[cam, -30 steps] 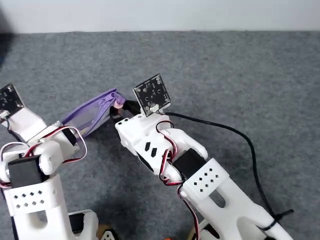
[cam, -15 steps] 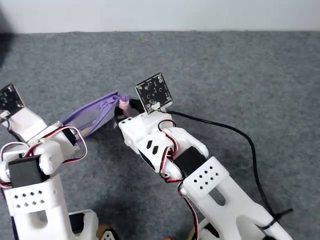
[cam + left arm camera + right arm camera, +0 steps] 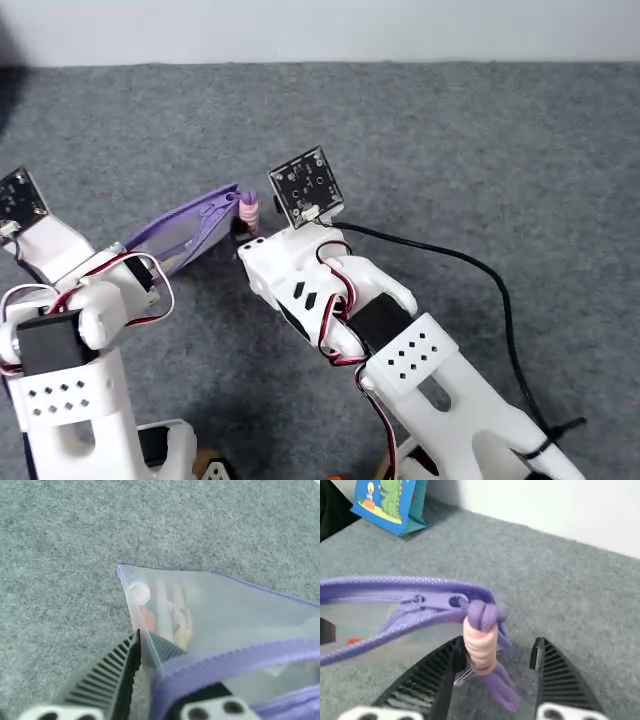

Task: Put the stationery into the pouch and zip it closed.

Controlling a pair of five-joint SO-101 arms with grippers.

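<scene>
In the high view the left arm point(image 3: 75, 300) hides the lower end of the pouch point(image 3: 185, 225) from me. Through the left wrist camera the stationery point(image 3: 172, 615) inside is only blurred streaks behind the clear wall, so I can't name the pieces, and the pouch is cut off at the edge.

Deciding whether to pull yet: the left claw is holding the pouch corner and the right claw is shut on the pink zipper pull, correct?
Not quite. The right claw is open; the pink zipper pull sits between its fingers, as the right wrist view shows. The left claw does hold the pouch corner.
</scene>
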